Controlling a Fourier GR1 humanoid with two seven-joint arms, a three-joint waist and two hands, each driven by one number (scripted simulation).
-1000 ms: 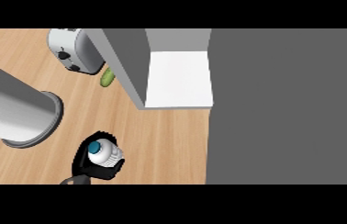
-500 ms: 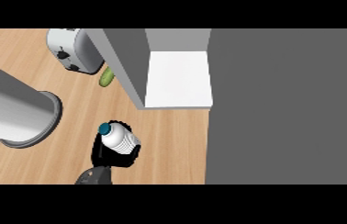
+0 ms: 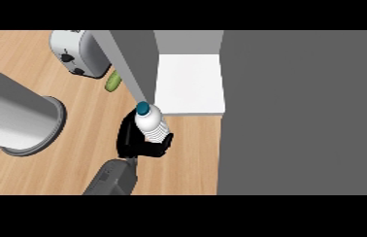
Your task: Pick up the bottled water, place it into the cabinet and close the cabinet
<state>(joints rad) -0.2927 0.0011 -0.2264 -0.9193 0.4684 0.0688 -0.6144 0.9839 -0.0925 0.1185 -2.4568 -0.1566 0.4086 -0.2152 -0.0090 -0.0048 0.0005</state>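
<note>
Left hand (image 3: pixel 142 143) is low in the head view, its black fingers curled round the lower body of the bottle (image 3: pixel 152 124), with the grey forearm running down to the bottom edge. Held low like this, the upper half and the teal cap (image 3: pixel 143 108) stand free, which should let the top go into the opening first. The bottle leans with its cap towards the cabinet and is lifted above the wooden counter (image 3: pixel 57 173). The right hand is not in view.

Just beyond the cap is the front edge of the white shelf (image 3: pixel 190 83). The cap is at the foot of the cabinet's side wall, which stands edge-on at the shelf's left. The bottle has not yet passed over the shelf. I judge the carry nearly done, with placing and closing left. The close wall edge is the thing to mind.

To the left is a big grey pot (image 3: pixel 25 122). Farther off are a green vegetable (image 3: pixel 112 80) and a toaster (image 3: pixel 75 51).

No label, brand or writing can be read anywhere. The bottle shows only white ribbing.
</note>
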